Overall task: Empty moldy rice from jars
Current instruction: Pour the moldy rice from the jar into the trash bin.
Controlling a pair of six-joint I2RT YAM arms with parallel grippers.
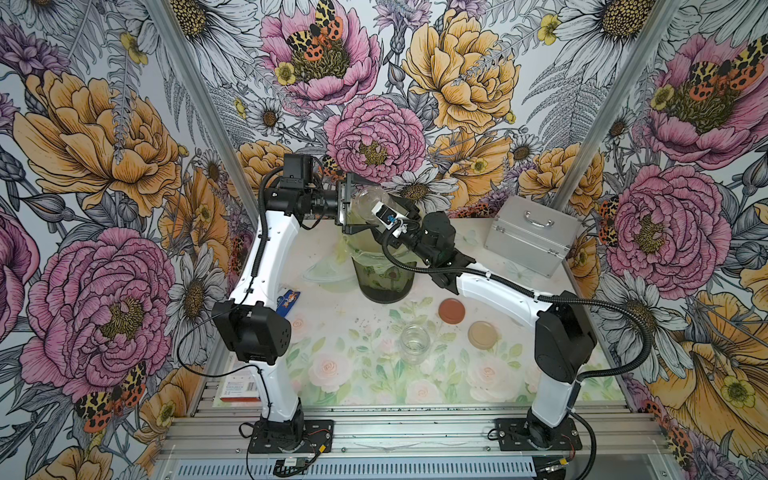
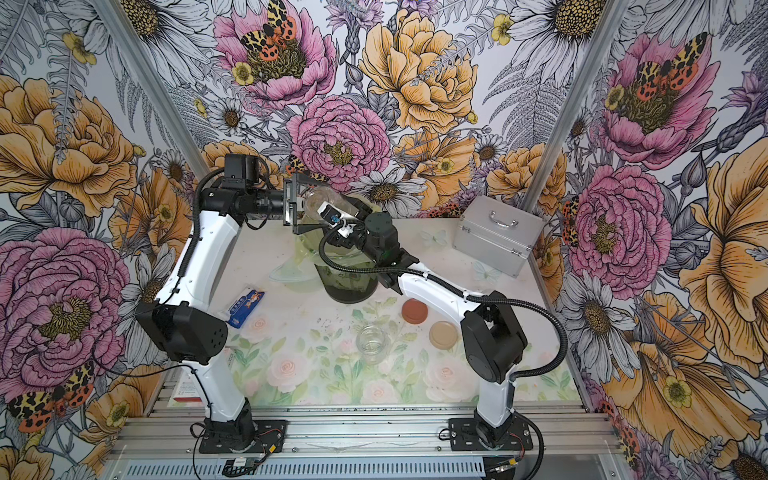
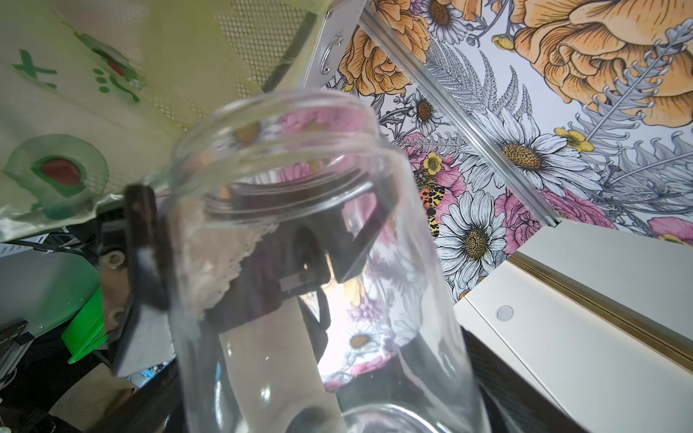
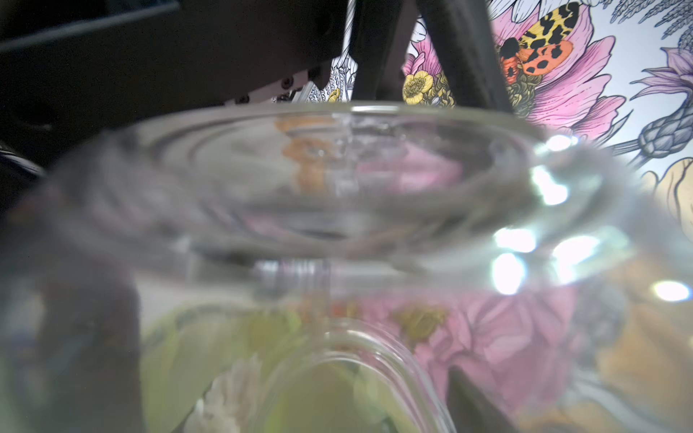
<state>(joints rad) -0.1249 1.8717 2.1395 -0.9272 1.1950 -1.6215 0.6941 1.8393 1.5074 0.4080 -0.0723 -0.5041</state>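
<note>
Black right gripper straddles the neck of the tilted jar (image 3: 262, 356) over the bin (image 1: 386, 282), grip unclear, rice (image 3: 210, 262) clinging inside the jar. The left gripper is open beside it, holding nothing. Nearer, a second jar (image 1: 414, 343) stands with room around, lids (image 1: 451, 311) to its right; case (image 1: 530, 232) at the table's right edge.

Silver case (image 1: 530, 235); blue packet (image 1: 289, 300).

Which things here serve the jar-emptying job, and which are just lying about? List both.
Job: tilted jar, empty jar, lined bin, reddish-brown lid, beige lid.
Lying about: silver case, blue packet.
</note>
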